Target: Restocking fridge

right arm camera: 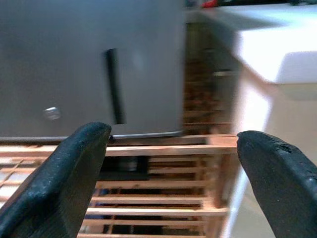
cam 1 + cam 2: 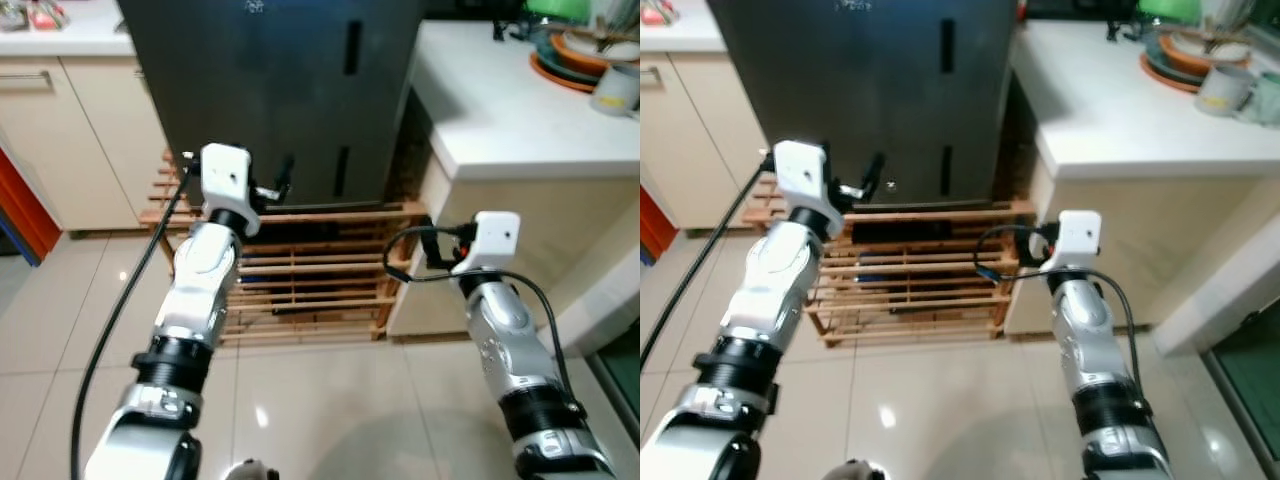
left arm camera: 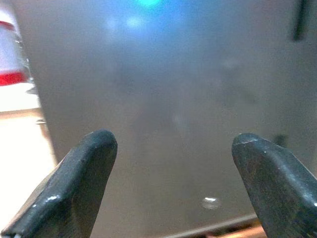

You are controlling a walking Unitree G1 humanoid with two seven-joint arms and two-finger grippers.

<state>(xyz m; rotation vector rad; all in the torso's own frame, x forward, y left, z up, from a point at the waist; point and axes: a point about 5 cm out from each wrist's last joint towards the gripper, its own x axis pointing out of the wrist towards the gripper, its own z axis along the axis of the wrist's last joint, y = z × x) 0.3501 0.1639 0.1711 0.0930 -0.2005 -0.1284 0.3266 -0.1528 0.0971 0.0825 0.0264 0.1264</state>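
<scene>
A dark grey fridge stands shut straight ahead, with a black upper handle slot and a lower handle slot near its right edge. My left gripper is raised in front of the fridge's lower door. It is open and holds nothing, and the bare door panel shows between its fingers. My right gripper is lower, at the fridge's right bottom corner beside the counter. Open and holding nothing, it points at the lower handle slot and the rack below.
The fridge rests on a wooden slatted rack. On the right, a white counter carries stacked plates and a cup. Cream cabinets stand on the left. Glossy tiled floor lies in front.
</scene>
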